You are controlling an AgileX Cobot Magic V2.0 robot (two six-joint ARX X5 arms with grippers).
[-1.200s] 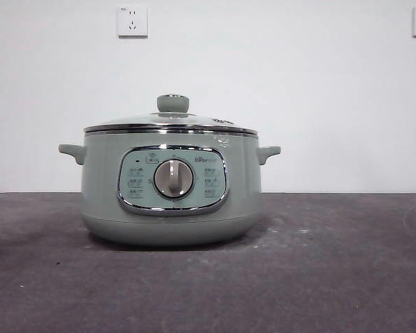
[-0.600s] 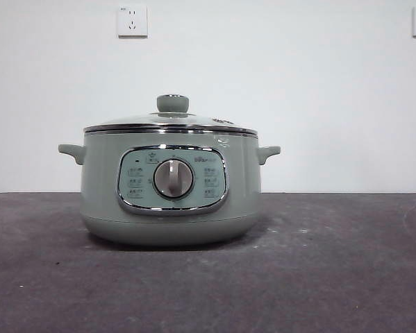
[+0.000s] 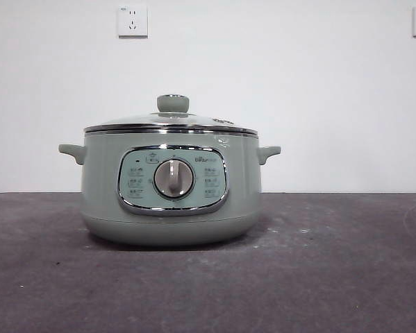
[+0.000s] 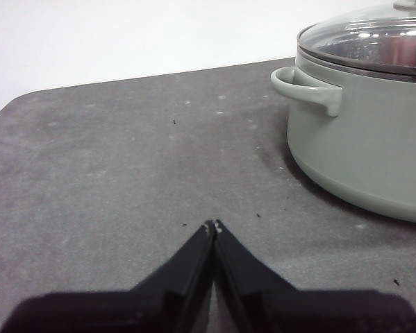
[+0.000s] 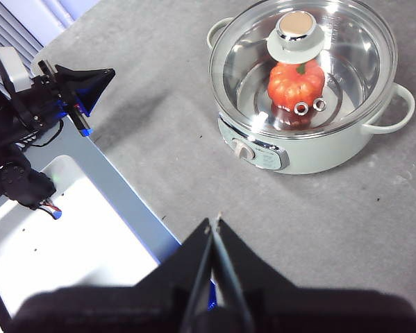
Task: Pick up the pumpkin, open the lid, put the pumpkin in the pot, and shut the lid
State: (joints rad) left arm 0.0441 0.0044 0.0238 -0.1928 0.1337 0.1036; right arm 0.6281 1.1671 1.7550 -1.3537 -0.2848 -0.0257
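The pumpkin sits inside the pot, seen through the glass from the right wrist view as an orange ribbed shape with a bit of green stem directly under the lid's knob. It looks like a light, rigid toy with a smooth, rounded skin that could slip between narrow jaws, so a grip across its ribbed middle would probably be surer than one on the thin stem. The lid rests flat and centred on the pot's chrome rim; being glass it is likely the heaviest and most fragile piece here, and the round knob is the obvious place to take hold, pinched from the sides and lifted straight up. From how things lie, the task looks complete or nearly so. The pot itself stands upright on the dark grey table, with its dial facing the front camera and a small handle at each side. The left gripper hangs low over bare table beside the pot, its jaws pressed together and holding nothing. The right gripper is high and well apart from the pot, jaws likewise together and empty.
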